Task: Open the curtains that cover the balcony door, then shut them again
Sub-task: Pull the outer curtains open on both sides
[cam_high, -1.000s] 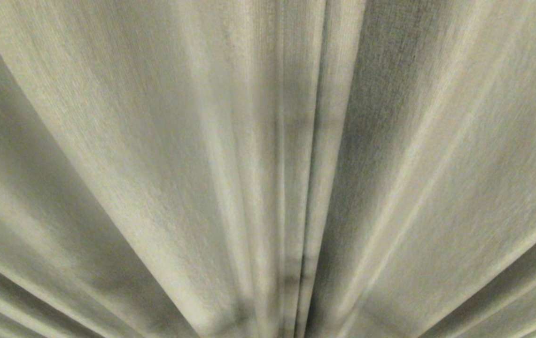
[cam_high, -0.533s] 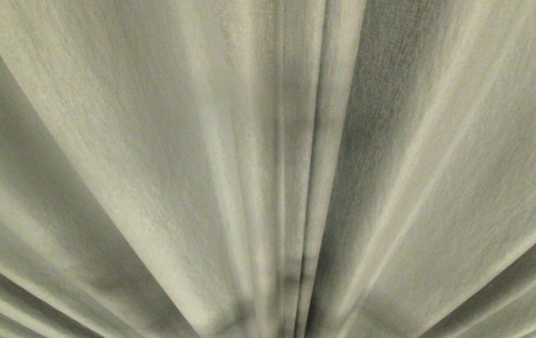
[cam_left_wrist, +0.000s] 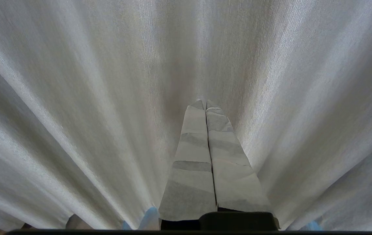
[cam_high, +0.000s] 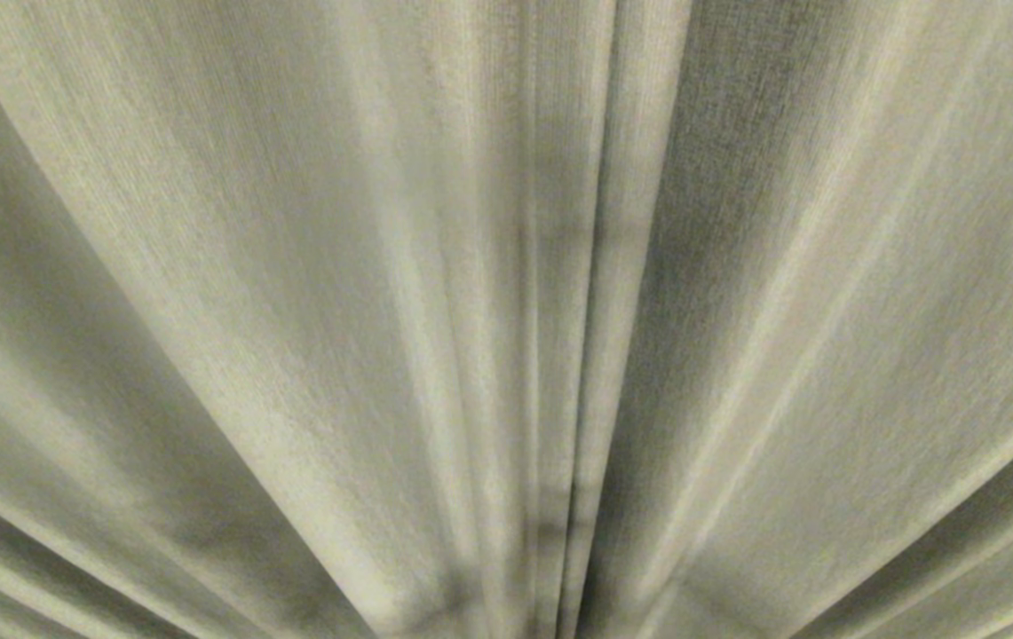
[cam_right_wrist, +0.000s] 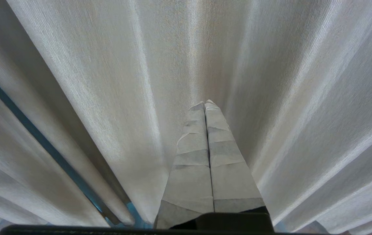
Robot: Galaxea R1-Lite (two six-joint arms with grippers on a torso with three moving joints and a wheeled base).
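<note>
Thick greyish-beige curtains [cam_high: 311,293] fill the whole head view in long pleats, and the two panels meet at a dark seam [cam_high: 590,355] just right of centre. Neither arm shows there. In the left wrist view my left gripper [cam_left_wrist: 204,101] is shut, its tape-wrapped fingers [cam_left_wrist: 192,153] pressed together with nothing between them, tips close to the curtains [cam_left_wrist: 75,98]. In the right wrist view my right gripper [cam_right_wrist: 205,103] is likewise shut and empty, facing the curtains [cam_right_wrist: 91,81]. The balcony door is hidden behind the fabric.
A narrow blue-tinted gap [cam_right_wrist: 36,133] runs between two folds in the right wrist view. Fabric hangs in front of both grippers.
</note>
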